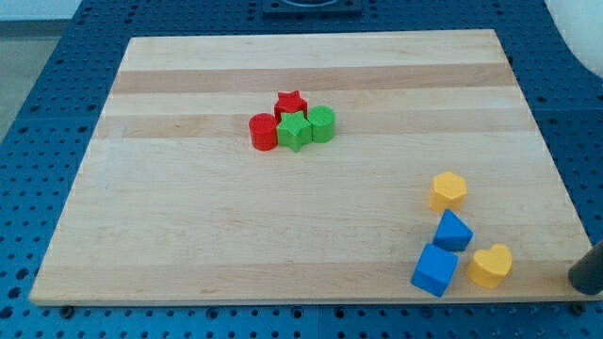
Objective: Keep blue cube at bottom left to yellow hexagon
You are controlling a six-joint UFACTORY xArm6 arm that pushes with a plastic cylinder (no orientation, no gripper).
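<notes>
Pincer absent; my tip (581, 285) off surface (188, 235) bottom-right corner, holding nothing. Blue cube (434, 269) already sits below-left of yellow hexagon (448, 189); nudge gently.

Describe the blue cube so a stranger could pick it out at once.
Go to the wooden board's bottom right corner, where four blocks cluster. The blue cube is the lowest and leftmost, below the smaller blue block and left of the yellow heart: square-topped.

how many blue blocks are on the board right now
2, both near the view's bottom right: a blue cube near the board's bottom edge, and a smaller blue block just above it, right of it. None looks hidden.
</notes>
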